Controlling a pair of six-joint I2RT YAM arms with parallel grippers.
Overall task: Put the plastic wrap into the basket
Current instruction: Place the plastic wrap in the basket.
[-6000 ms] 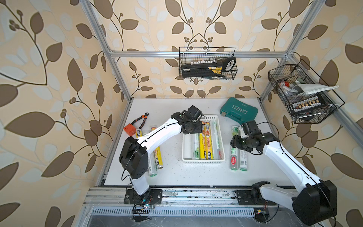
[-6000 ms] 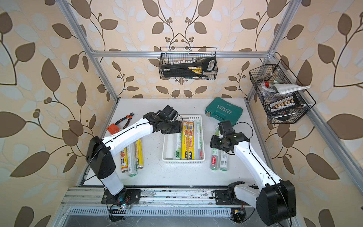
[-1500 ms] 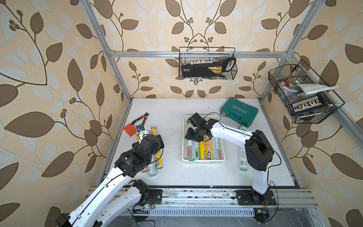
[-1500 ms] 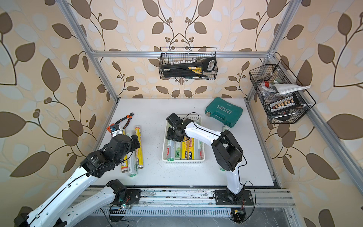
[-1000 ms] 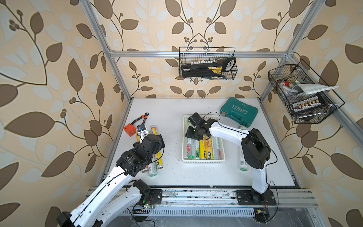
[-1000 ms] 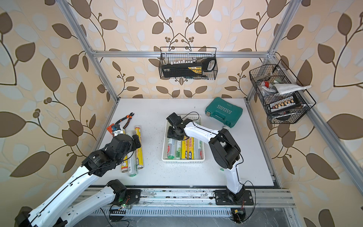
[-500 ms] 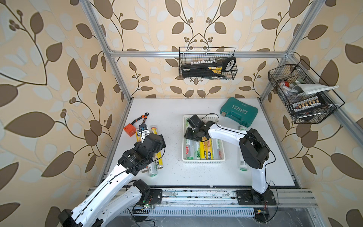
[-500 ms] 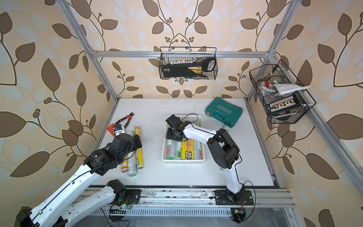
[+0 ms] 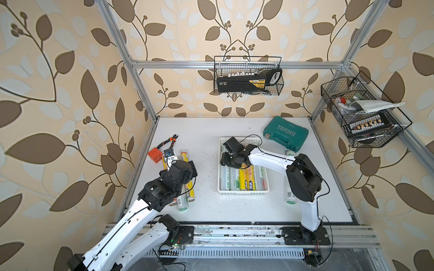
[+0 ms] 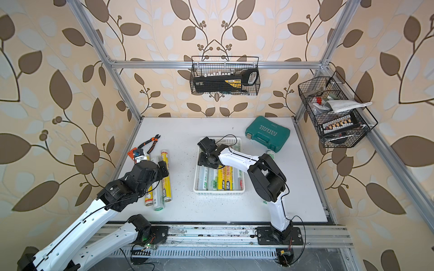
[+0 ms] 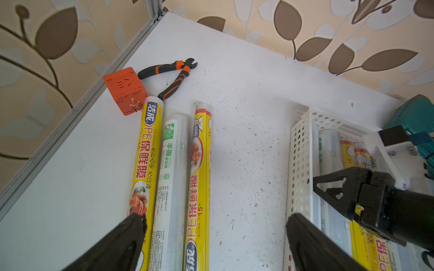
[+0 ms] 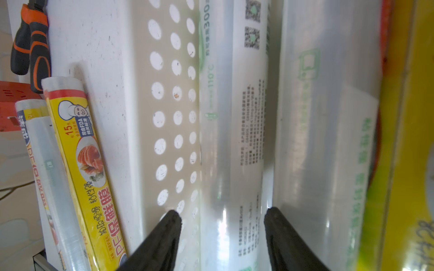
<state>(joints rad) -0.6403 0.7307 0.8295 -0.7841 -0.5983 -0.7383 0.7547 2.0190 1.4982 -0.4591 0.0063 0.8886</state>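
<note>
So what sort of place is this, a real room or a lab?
Most likely a robot test cell, not a real room: leaf wallpaper lines an aluminium frame, a left arm and a right arm are bolted to a rail in front of the table, and a wire basket holds tools.

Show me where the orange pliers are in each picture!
In a top view: pliers beyond the loose rolls.
In a top view: pliers, there too.
Left wrist: pliers whole, beside the rolls' ends.
Right wrist: only the handles show.
Landmark: orange cube beside them.

teal case, pliers, orange cube
</note>
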